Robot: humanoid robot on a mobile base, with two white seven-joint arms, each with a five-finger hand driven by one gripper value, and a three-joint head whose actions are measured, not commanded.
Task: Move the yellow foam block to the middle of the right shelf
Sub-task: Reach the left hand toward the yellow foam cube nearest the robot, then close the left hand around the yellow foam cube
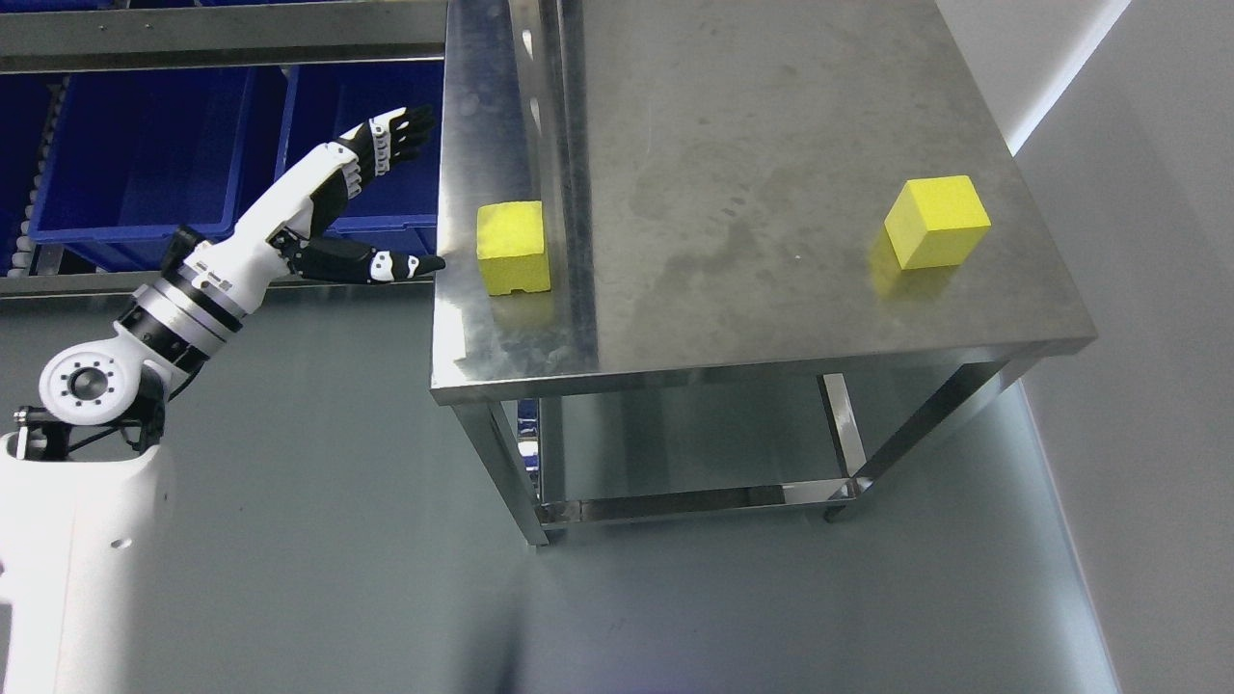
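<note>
The left hand [371, 198] held its black fingers [400, 130] spread, grasping nothing, thumb tip beside the brushed stainless-steel table's [771, 193] left edge. The nearer yellow foam cube [513, 247], matte and dented, sat just right of that thumb; a second yellow foam cube [937, 222] lay well apart, far right.

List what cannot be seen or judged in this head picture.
- Right arm: out of the head view entirely.
- Blue bins: cut off by the top and left edges and partly covered by the left hand.
- Table: its far end is cut by the top edge.
- Left block: its underside and far faces are hidden.
- Right block: same.
</note>
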